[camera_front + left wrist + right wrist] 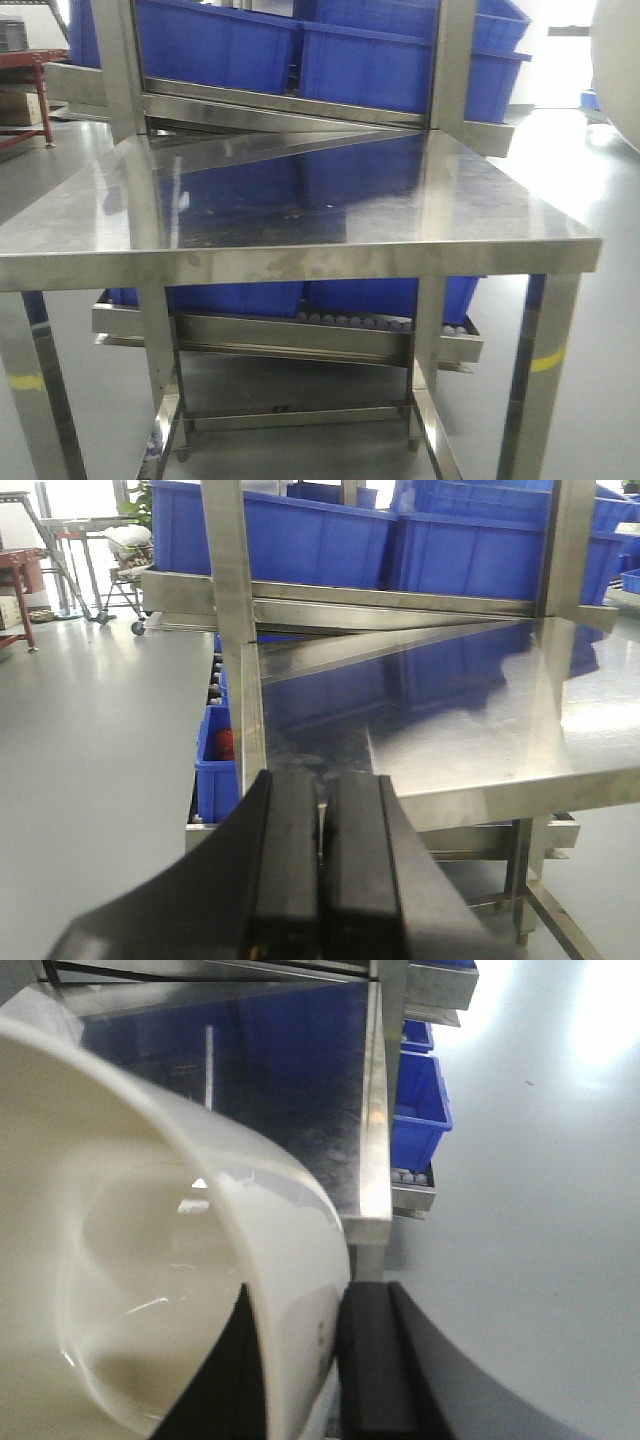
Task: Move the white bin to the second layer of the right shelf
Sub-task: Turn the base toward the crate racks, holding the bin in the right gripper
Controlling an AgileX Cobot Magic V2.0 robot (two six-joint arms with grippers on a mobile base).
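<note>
Front view: steel tabletop (300,200), with blue crates (360,60) on the rack beyond.
Left wrist: my left pincer (320,790) has its fingers pressed together.
Right wrist: my right pincer (305,1300) is clamped on the white bin (150,1210) by its wall, near the tabletop's corner.

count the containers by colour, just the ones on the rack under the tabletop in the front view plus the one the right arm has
blue crates on the low rack under the tabletop: 2
white bin, its wall clamped in the right jaws: 1
total: 3
</note>
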